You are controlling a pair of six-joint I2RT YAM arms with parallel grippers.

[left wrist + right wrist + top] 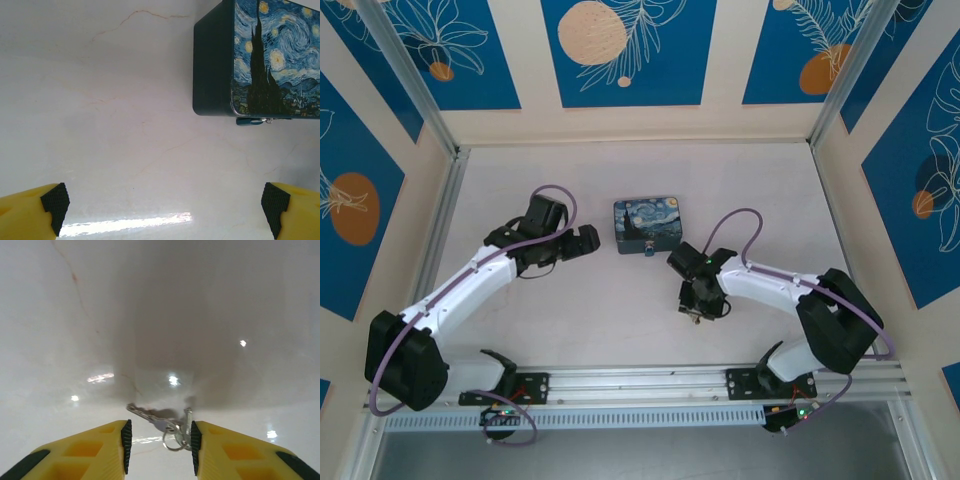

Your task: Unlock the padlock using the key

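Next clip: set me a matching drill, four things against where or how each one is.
1 left gripper
2 key
3 padlock
4 box

a sits at the box's edge
b lies between the fingers of the right gripper
c jaws wide apart
d painted with a starry night

Pairs: 1-c, 2-b, 3-a, 4-d.

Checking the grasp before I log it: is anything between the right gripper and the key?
Nothing visible does. The key lies flat on the table with its ring, directly between the right gripper's parted fingers, nearer the right-hand pad in the wrist view.
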